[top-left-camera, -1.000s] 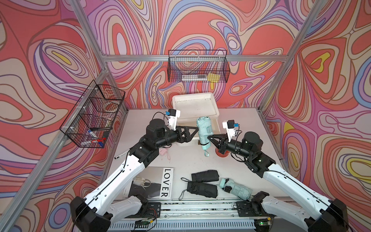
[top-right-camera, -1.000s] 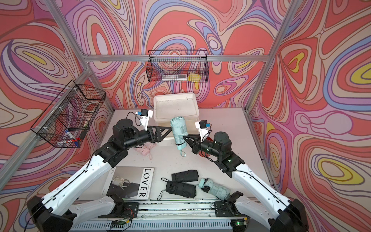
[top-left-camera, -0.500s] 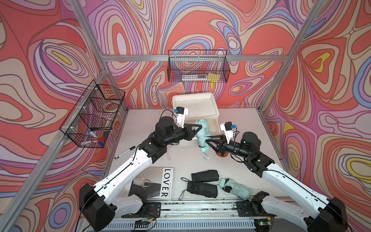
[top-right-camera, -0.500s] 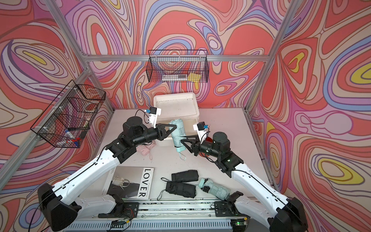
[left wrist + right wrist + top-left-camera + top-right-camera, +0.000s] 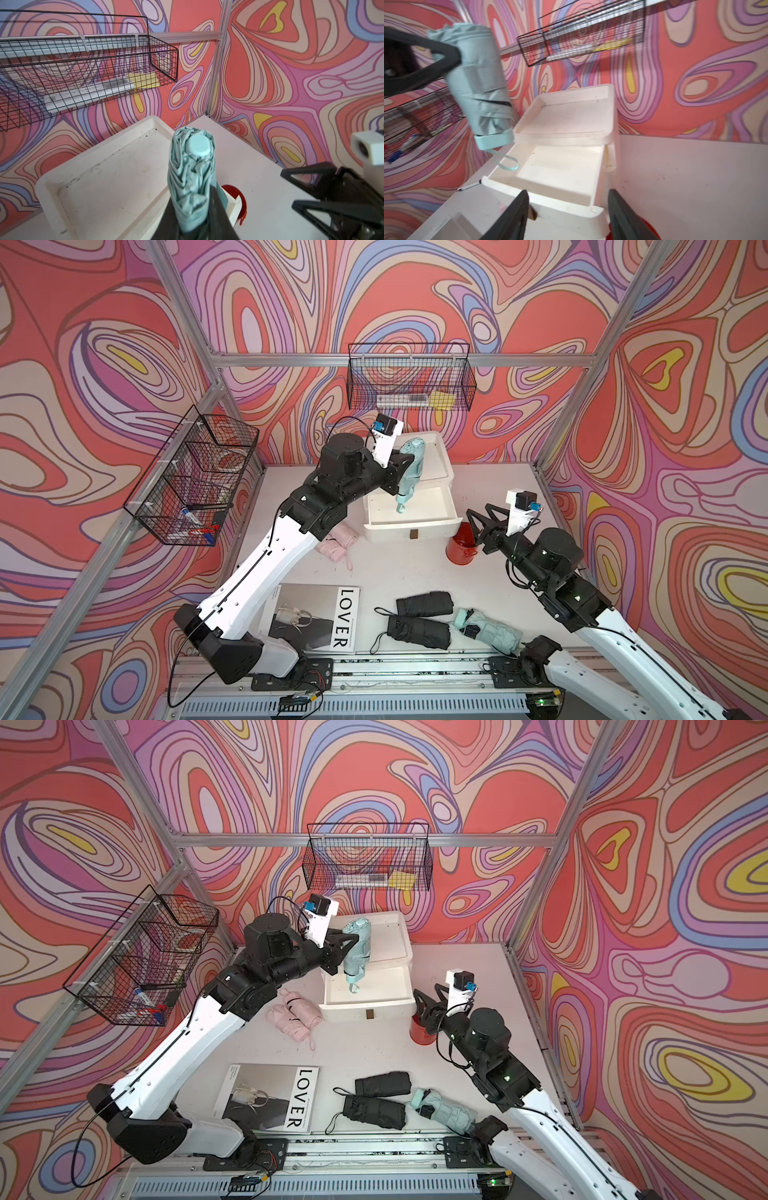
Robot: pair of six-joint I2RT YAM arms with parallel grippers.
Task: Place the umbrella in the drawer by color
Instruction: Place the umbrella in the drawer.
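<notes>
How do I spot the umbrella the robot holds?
Look at the white drawer unit by the back wall. Over its open drawer, the left fingers pinch a mint umbrella, strap hanging down. The other mint umbrella lies at the table's front beside black ones.

Walls (image 5: pixel 415 290): swirled red, pink, purple | frame (image 5: pixel 282 360): silver rails | baskets (image 5: pixel 409 377): two black wire, wall-hung | table (image 5: pixel 478 485): white, perhaps scuffed | light: even

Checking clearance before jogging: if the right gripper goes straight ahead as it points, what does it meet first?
Probably the back wall, the right gripper's line passing above the open drawer; the red cup sits just below that line.
</notes>
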